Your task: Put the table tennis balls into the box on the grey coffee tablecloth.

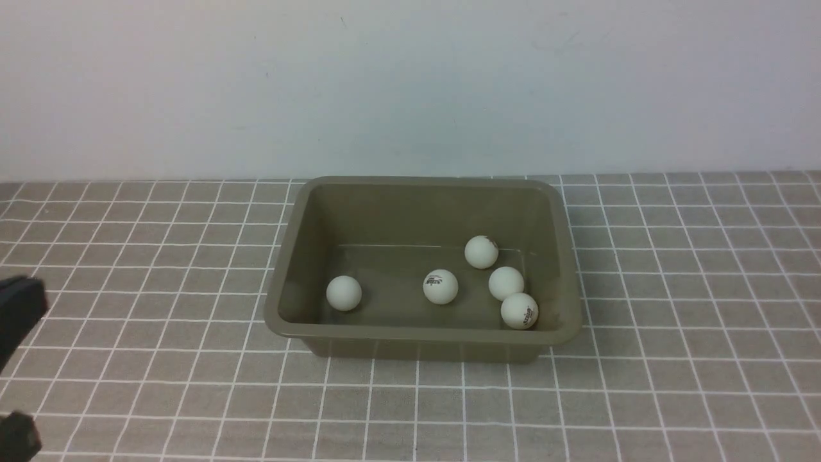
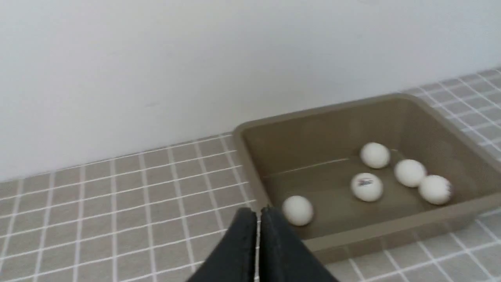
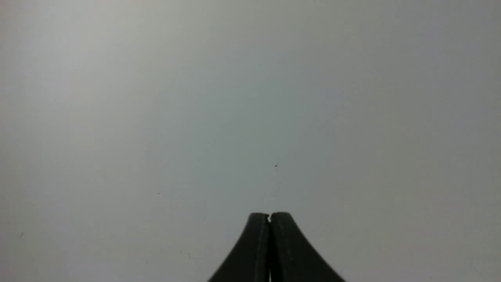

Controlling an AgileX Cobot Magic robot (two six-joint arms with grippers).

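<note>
The olive-brown box (image 1: 292, 256) stands on the grey coffee tablecloth (image 1: 128, 269) in the middle of the front view. Several white table tennis balls lie inside it: one at the left (image 1: 344, 293), one with a logo in the middle (image 1: 440, 286), and three grouped at the right (image 1: 507, 283). The box (image 2: 391, 229) and the balls (image 2: 366, 187) also show in the left wrist view. My left gripper (image 2: 258, 211) is shut and empty, to the left of the box and apart from it; part of it shows at the left edge of the front view (image 1: 16, 314). My right gripper (image 3: 269, 215) is shut and empty, facing only blank wall.
A plain white wall (image 1: 410, 83) rises just behind the cloth and the box. Bare checked cloth (image 1: 693, 289) lies all around the box. No loose ball shows on the cloth.
</note>
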